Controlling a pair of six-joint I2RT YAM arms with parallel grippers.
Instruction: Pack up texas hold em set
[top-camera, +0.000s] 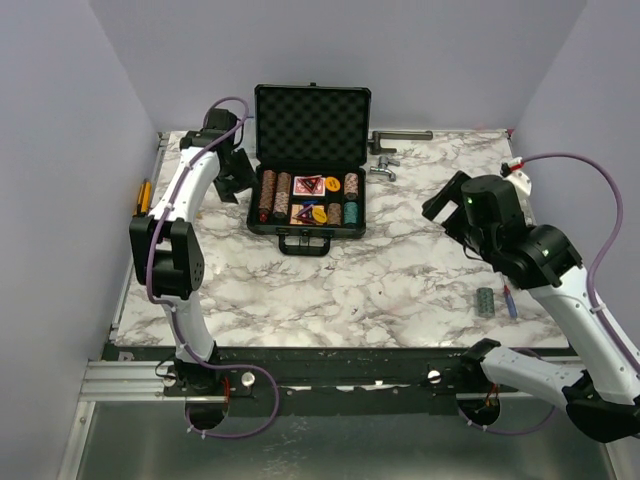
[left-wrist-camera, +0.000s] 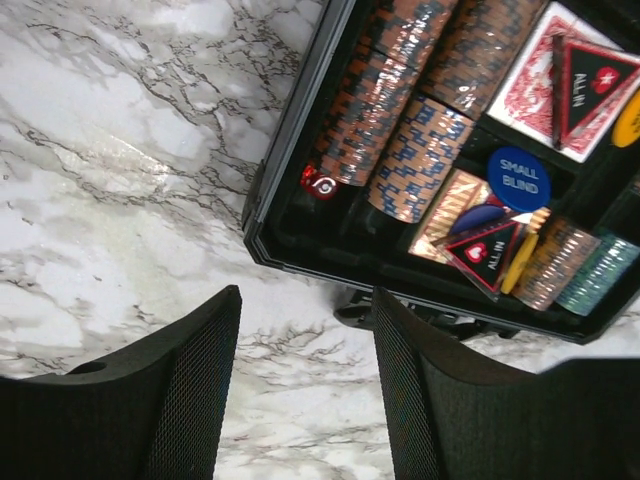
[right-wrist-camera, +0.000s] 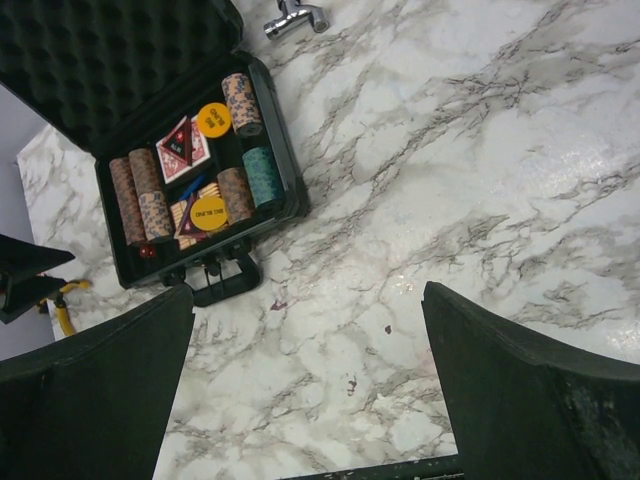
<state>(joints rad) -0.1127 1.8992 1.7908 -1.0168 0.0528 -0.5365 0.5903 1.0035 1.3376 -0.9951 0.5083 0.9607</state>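
**Case open, both grippers empty**

Top view: I see the briefcase (top-camera: 312, 125) open at the far middle of the table (top-camera: 400, 270). The left gripper (top-camera: 236, 176) is beside its left end, the right gripper (top-camera: 446, 206) well apart.
Left wrist: jaws partly apart, holding nothing. The blue disc (left-wrist-camera: 519, 178) reads "SMALL BLIND", the red triangle (left-wrist-camera: 592, 80) "ALL IN".
Right wrist: jaws wide, holding nothing.

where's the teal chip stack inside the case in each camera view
Top external: teal chip stack sits in the open case's front right corner, just above picture centre.
Left wrist: the stack lies at the right edge, mid-height.
Right wrist: the stack is upper left, against the case's right wall.
Shared landmark: the red cards in the case's back row.
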